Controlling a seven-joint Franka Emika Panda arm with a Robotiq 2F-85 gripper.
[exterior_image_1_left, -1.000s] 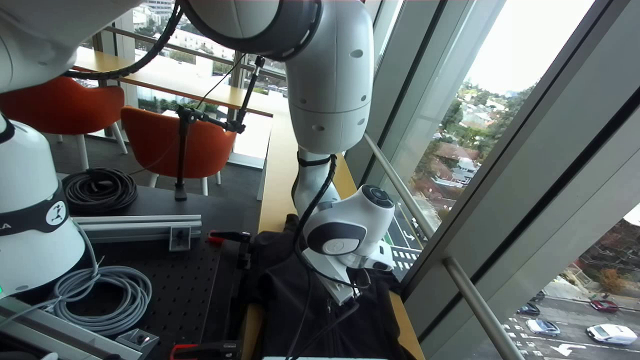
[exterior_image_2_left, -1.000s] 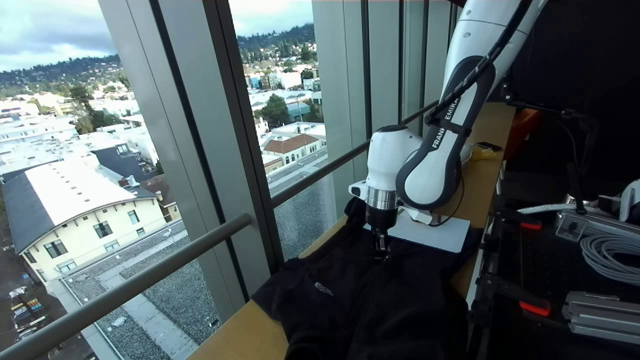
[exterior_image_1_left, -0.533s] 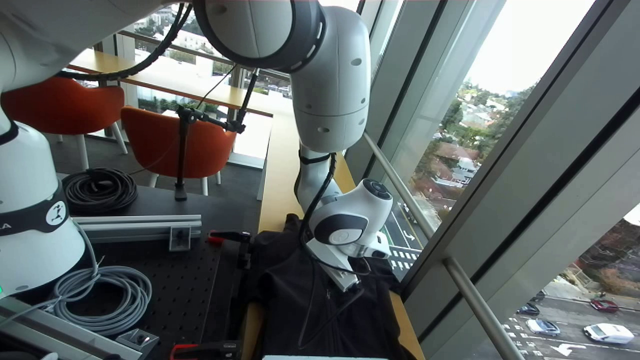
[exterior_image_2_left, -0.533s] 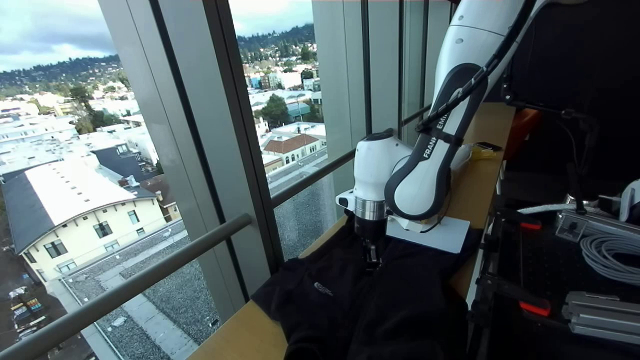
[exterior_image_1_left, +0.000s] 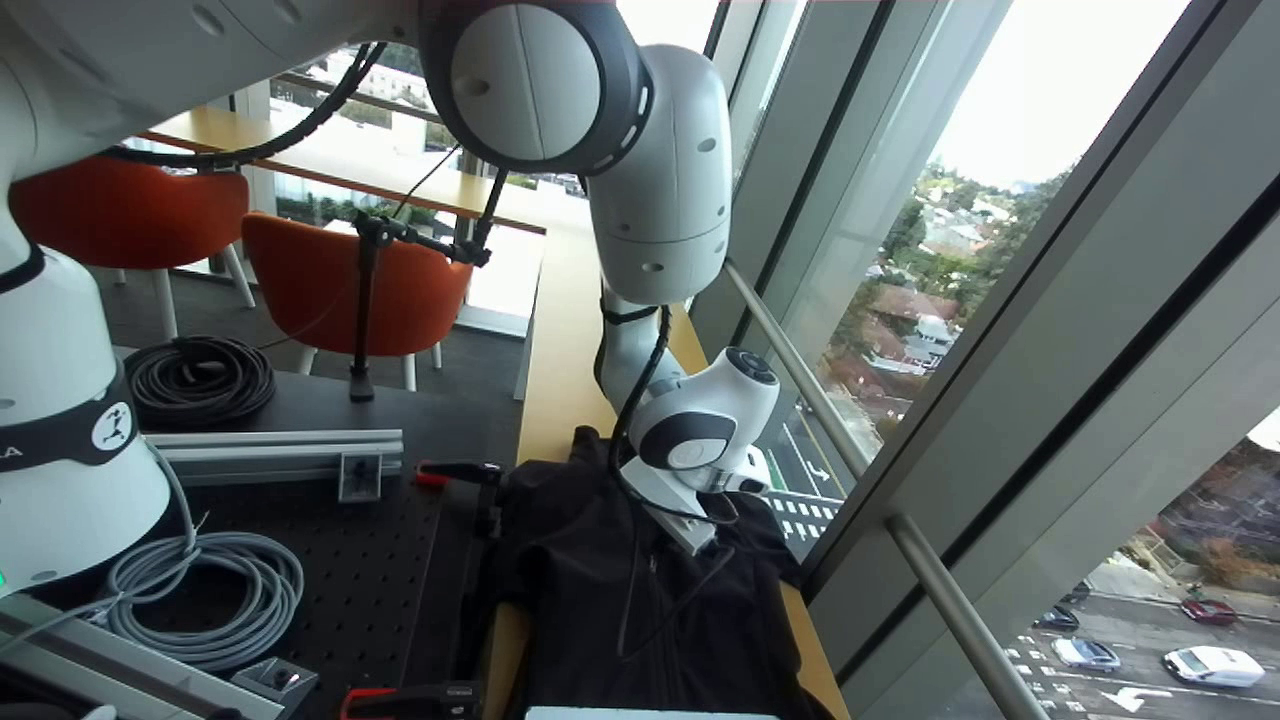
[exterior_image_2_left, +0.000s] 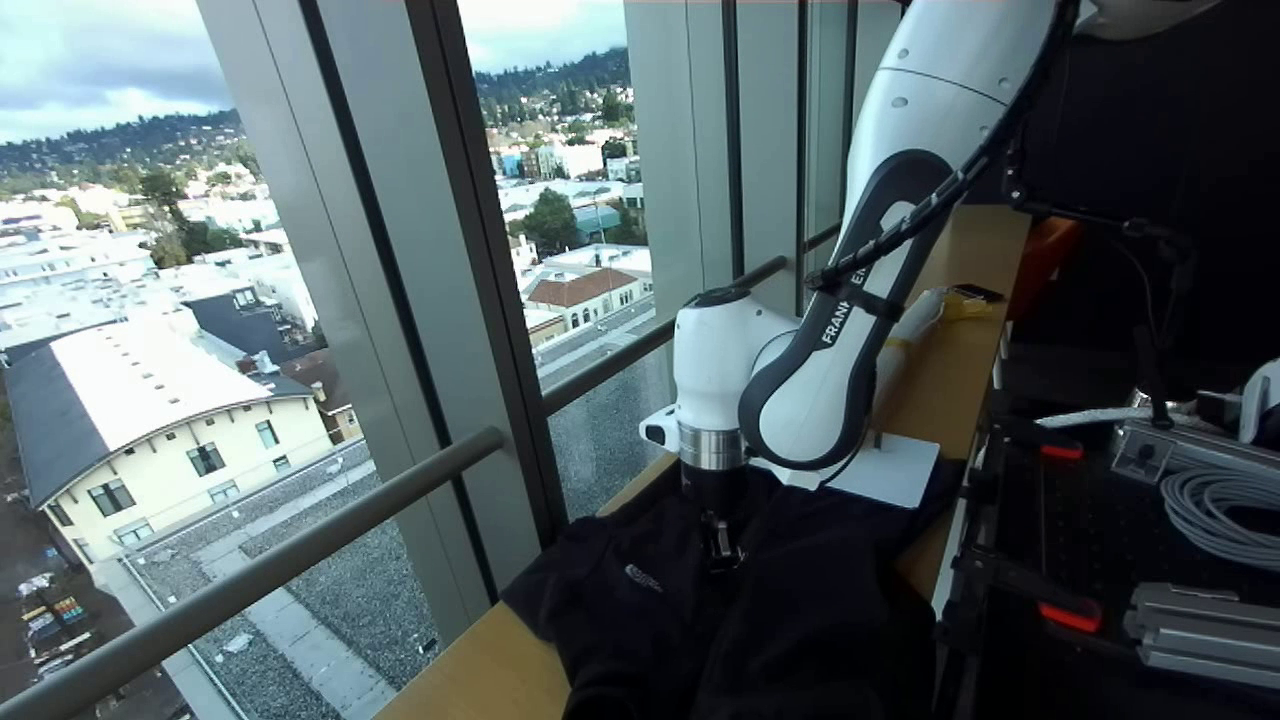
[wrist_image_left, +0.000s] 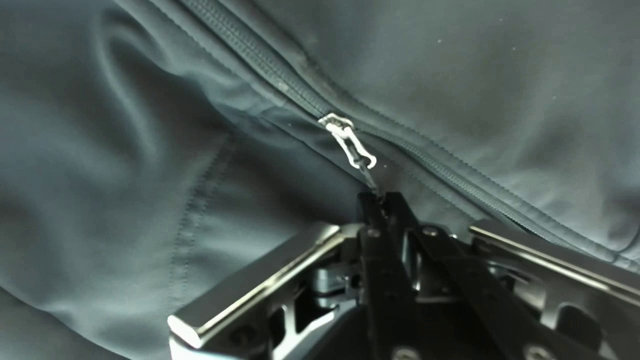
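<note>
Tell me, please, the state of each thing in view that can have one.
Gripper: shut on the pull cord
Pull cord: looks taut
Zipper: looks partly open, parted below its slider in the wrist view
Jacket: laid out, creased
Grey cable: coiled
Black cable: coiled
Orange chairs: upright

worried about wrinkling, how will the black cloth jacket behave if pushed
Probably floppy: the black cloth jacket shows soft folds. It seems unlikely to roll, lying spread out. Its dark toothed zipper likely bends, since it curves.
</note>
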